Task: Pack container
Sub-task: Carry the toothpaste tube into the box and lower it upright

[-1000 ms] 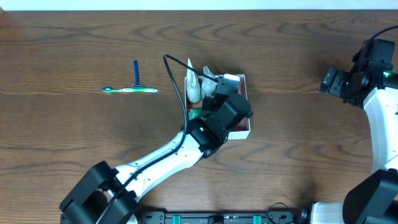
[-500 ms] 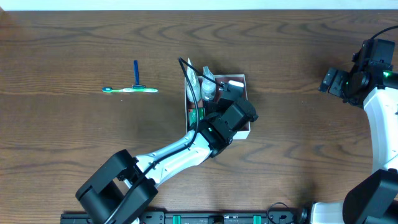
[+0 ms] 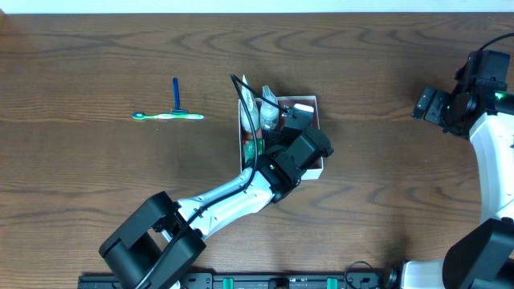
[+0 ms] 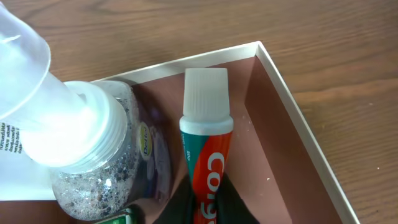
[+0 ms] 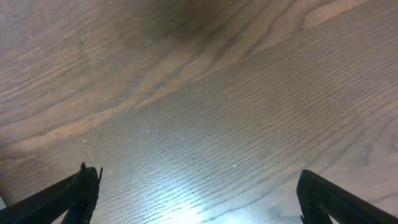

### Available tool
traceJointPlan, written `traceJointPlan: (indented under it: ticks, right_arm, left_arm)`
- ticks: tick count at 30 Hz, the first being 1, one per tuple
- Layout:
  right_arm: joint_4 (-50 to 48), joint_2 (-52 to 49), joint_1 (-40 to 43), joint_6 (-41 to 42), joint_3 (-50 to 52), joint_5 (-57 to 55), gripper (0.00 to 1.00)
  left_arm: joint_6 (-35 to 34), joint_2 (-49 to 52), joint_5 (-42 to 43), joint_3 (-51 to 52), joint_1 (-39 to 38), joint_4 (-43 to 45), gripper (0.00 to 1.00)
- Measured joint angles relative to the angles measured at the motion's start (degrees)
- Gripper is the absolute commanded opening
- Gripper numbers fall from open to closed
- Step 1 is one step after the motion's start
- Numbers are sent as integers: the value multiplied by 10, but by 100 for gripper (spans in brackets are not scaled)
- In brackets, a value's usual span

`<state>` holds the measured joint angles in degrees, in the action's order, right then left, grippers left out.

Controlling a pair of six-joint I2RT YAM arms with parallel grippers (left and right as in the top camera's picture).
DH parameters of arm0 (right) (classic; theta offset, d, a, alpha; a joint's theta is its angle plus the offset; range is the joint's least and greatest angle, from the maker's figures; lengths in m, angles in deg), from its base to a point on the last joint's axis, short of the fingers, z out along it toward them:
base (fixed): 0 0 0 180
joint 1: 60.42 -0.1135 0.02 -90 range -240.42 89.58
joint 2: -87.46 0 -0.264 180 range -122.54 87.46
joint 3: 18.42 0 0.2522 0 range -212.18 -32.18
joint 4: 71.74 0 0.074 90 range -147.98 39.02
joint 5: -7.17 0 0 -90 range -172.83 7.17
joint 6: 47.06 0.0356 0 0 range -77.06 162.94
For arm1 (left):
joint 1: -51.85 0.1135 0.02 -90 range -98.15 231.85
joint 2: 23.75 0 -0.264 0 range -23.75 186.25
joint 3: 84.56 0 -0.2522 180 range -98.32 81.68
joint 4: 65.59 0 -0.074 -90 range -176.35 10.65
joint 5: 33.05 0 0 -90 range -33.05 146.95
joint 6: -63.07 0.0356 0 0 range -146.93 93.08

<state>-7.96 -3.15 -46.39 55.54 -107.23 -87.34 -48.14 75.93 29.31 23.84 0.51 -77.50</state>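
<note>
The dark brown wood-grain desk carries a shallow square container with thin white walls and a pinkish-brown inside, which sits near the desk's middle. The white-and-black left arm reaches over the container from the near-left, its wrist covering much of the container. The white-and-black right arm is well apart to the container's right, and its jaws are spread wide over bare desk. Inside the container, a clear plastic bottle with glittery contents and a white screw cap lies just beside a red, green and white toothpaste tube with a white cap, whose cap points at the container's far wall. The left jaws are closed narrowly on the tube's lower end. Well to the container's left, a green-handled toothbrush lies on the desk, touching a small blue razor.
</note>
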Motion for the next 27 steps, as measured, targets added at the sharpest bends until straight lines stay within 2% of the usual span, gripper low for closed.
traceJointPlan:
  ticks: [27]
  right_arm:
    - [0, 0, 0, 0, 0, 0, 99]
  left_arm:
    - [0, 0, -5, 0, 10, 10, 17]
